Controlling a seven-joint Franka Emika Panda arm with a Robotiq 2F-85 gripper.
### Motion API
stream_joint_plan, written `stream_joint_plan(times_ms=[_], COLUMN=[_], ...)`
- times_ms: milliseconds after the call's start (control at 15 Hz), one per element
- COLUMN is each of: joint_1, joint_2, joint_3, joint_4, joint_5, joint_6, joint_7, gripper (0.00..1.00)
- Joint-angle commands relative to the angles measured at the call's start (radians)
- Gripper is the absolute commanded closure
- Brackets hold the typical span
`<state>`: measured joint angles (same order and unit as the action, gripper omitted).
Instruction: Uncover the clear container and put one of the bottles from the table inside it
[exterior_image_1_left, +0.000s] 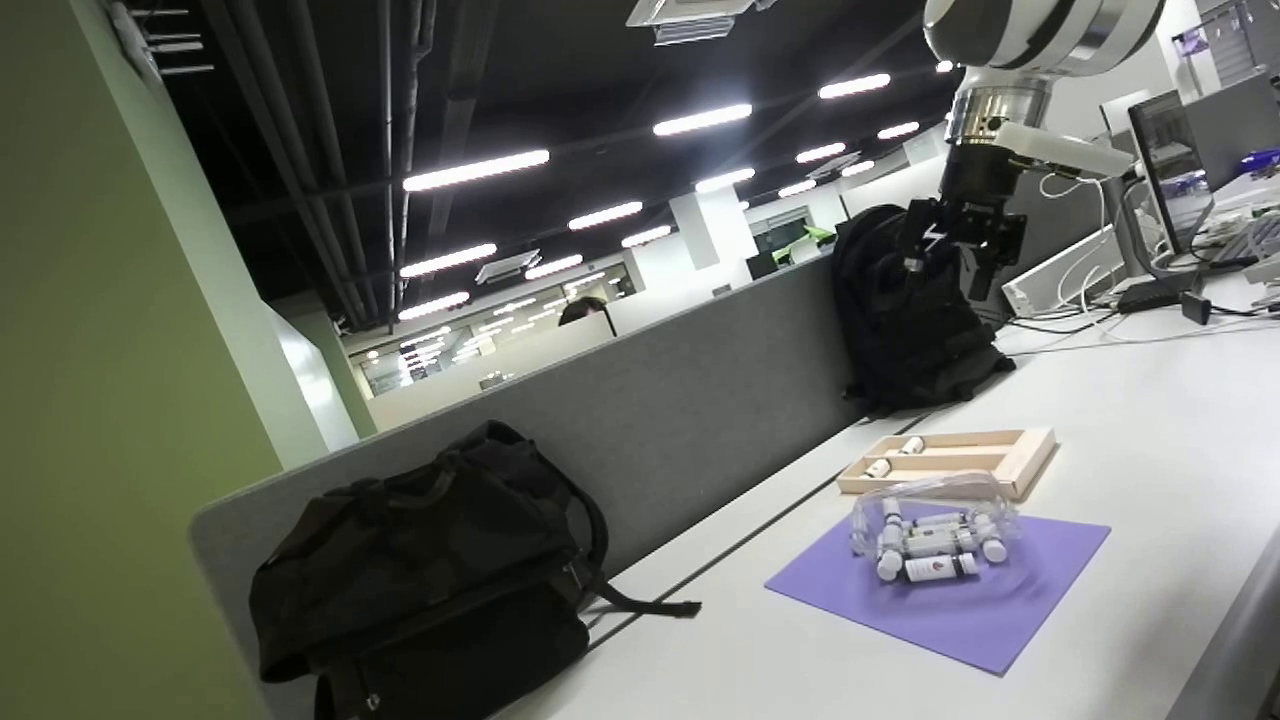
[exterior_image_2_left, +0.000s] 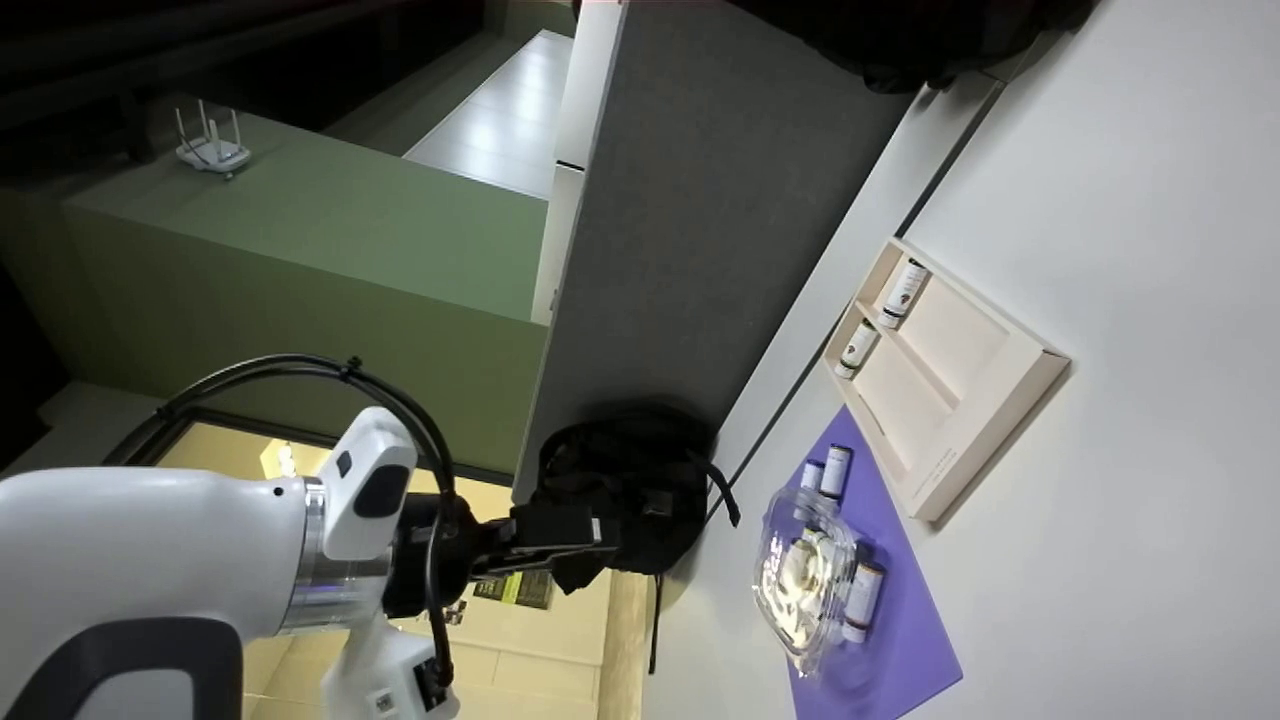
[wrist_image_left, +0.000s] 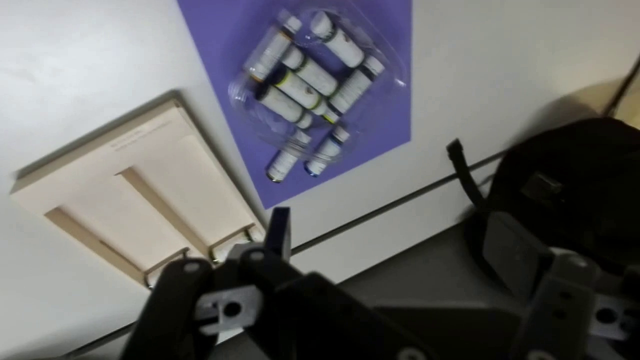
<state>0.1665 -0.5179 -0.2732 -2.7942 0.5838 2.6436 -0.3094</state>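
Observation:
The clear container (exterior_image_1_left: 940, 487) sits on a purple mat (exterior_image_1_left: 1040, 610) on the table (exterior_image_1_left: 1130, 470). Several small white-labelled bottles (exterior_image_1_left: 940, 568) show through its thin plastic in the wrist view; two bottles (wrist_image_left: 283, 162) stick out past its rim (wrist_image_left: 400, 81). Whether they lie under or in it cannot be told for all; the container (exterior_image_2_left: 800, 560) seems to rest over them. Two more bottles (exterior_image_2_left: 903, 292) lie in a pale wooden tray (exterior_image_2_left: 985, 425). High above the table, by a backpack, my gripper (exterior_image_1_left: 948, 278) hangs with jaws wide apart; nothing is between its fingertips (wrist_image_left: 515, 250).
Beside the mat lies the divided wooden tray (wrist_image_left: 150, 132). Black backpacks stand against the grey partition (exterior_image_1_left: 690, 410), a near one (exterior_image_1_left: 430, 570) and a far one (exterior_image_1_left: 910, 340) behind my gripper. A monitor (exterior_image_1_left: 1170, 175) and loose cables occupy the far end of the desk.

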Motion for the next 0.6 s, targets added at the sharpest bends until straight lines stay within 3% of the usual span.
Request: stream_joint_plan(times_ms=[0, 133, 200, 333, 533], joint_1=[0.146, 0.222, 0.158, 0.207, 0.215], joint_2=[-0.043, -0.059, -0.024, -0.031, -0.036], joint_3=[-0.096, -0.153, -0.094, -0.132, -0.142], joint_4=[0.003, 0.005, 0.005, 0.005, 0.005], joint_5=[0.261, 0.405, 0.319, 0.383, 0.387], joint_6=[0.018, -0.014, 0.007, 0.003, -0.005], joint_7=[-0.162, -0.292, -0.217, -0.278, -0.283], gripper=[0.00, 0.00, 0.00, 0.00, 0.00])
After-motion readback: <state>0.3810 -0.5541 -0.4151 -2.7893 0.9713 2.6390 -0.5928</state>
